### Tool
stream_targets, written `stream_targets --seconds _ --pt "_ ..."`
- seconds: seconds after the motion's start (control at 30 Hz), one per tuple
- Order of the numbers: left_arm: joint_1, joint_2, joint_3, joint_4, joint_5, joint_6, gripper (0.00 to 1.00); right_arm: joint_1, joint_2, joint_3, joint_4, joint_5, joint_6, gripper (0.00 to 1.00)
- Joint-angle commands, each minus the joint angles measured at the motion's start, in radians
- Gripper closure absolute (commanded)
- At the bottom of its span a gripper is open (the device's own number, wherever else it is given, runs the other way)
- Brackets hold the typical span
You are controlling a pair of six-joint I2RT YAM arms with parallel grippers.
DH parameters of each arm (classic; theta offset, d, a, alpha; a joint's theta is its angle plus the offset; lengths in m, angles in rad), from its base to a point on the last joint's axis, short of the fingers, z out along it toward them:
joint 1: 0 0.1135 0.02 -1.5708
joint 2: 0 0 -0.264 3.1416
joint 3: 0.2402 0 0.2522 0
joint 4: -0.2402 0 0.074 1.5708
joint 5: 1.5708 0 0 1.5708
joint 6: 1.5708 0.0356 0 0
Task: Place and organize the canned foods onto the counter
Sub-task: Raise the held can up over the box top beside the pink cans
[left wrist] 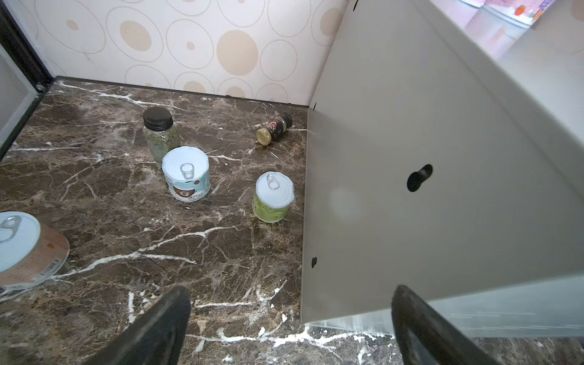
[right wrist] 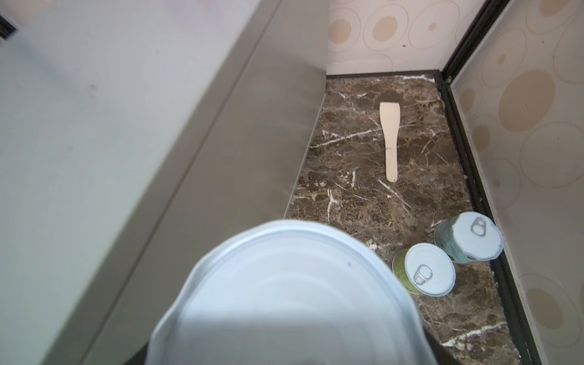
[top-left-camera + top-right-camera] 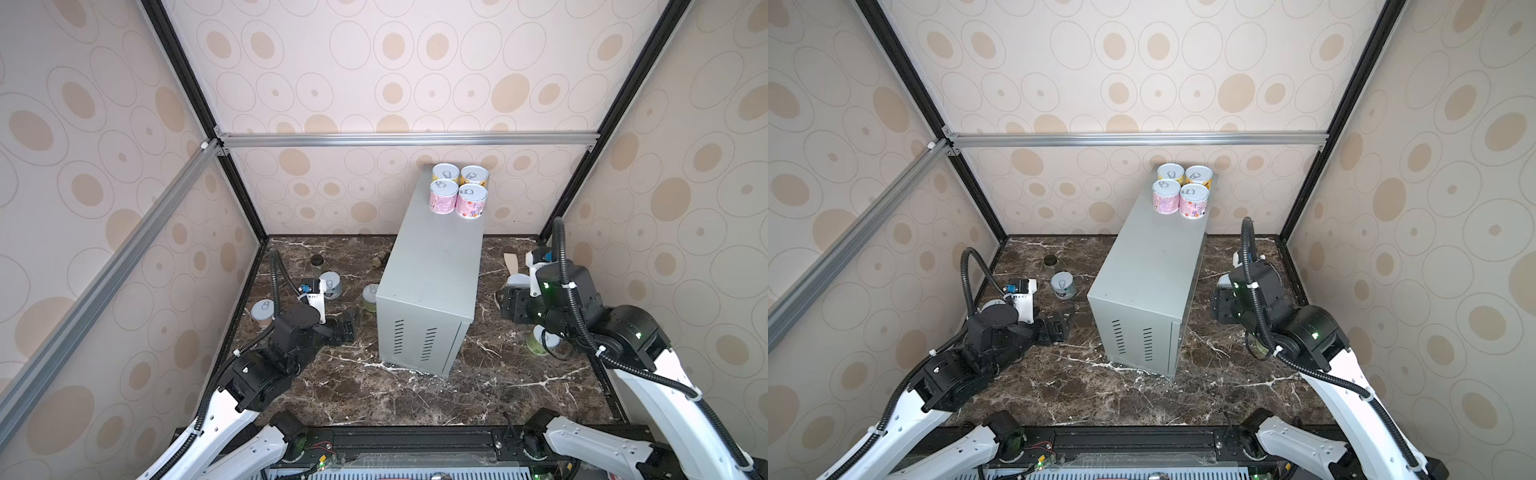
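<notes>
Tin (image 2: 284,300) in right pincer (image 3: 515,289) hangs beside the counter (image 3: 432,266).

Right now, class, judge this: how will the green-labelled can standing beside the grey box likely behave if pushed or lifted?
The green-labelled can stands upright and squat, so it probably slides rather than tips. Its round metal body looks rigid, so a firm grip is unlikely to harm it. The polished marble surface may let it skid.

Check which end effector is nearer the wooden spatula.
Right. The right end effector, shut on a can, sits near the wooden spatula, on its side of the counter. The left end effector, open, is beyond the counter's opposite side.
</notes>
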Motion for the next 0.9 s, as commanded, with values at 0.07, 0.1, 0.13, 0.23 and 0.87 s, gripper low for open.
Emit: stream_targets --seconds 0.07,0.1,0.13,0.23,0.87 --pt "-0.003 -0.022 -0.049 0.042 -0.044 0.034 0.01 -0.003 0.119 0.223 -0.062 -0.036 -0.088 0.45" --pt "-0.003 -0.026 -0.066 0.051 -0.041 0.028 0.01 -0.002 0.148 0.262 -0.075 -0.044 -0.098 0.45" --pt "-0.003 -0.031 -0.087 0.065 -0.035 0.024 0.01 -0.003 0.184 0.31 -0.091 -0.048 -0.106 0.45" --pt "-0.003 -0.053 -0.136 0.098 -0.043 0.025 0.01 -0.003 0.267 0.43 -0.122 -0.063 -0.12 0.45" --pt "-0.002 -0.127 -0.228 0.16 -0.022 0.084 0.01 -0.005 0.62 0.817 -0.17 -0.036 -0.134 0.45"
